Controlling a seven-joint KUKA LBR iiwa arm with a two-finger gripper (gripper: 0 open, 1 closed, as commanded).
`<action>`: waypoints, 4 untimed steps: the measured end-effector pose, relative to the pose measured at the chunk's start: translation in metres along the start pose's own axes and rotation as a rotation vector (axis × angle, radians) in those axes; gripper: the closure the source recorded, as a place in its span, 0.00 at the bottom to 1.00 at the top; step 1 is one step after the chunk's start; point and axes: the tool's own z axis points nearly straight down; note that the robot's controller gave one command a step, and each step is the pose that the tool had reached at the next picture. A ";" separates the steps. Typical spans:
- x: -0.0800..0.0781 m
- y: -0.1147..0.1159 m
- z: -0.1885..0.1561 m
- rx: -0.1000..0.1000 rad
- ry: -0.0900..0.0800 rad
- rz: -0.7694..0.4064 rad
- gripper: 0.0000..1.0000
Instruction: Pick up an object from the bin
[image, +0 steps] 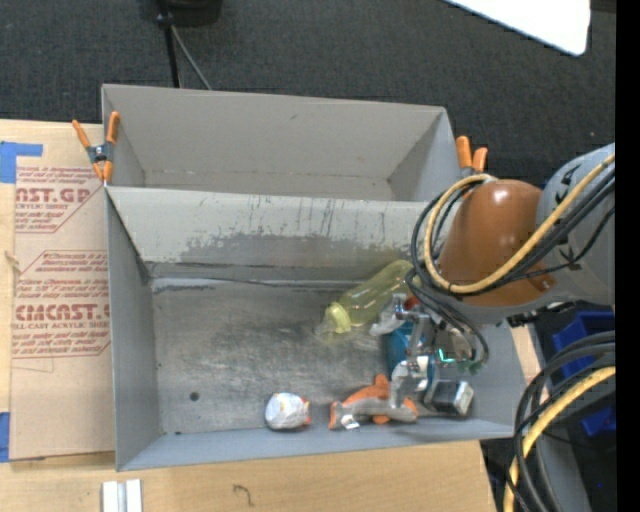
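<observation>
My gripper (407, 385) is low in the bin's front right corner, under the arm's orange dome. Right below it, near the front wall, lies a small orange and white thing (362, 406). A blue thing (396, 349) shows just behind the gripper, partly hidden by it. To the gripper's right sits a small black and silver piece (451, 396). A pale yellow-green see-through bottle (365, 299) lies tilted behind them, towards the bin's middle right.
A crumpled white and silver ball (287, 410) rests by the front wall, left of the orange thing. The arm and its looped cables cover the bin's right wall.
</observation>
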 end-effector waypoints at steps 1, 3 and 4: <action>-0.002 0.000 -0.004 0.001 -0.007 -0.001 0.00; 0.003 -0.010 0.067 -0.001 -0.024 -0.165 1.00; -0.001 -0.009 -0.089 0.002 -0.015 -0.158 1.00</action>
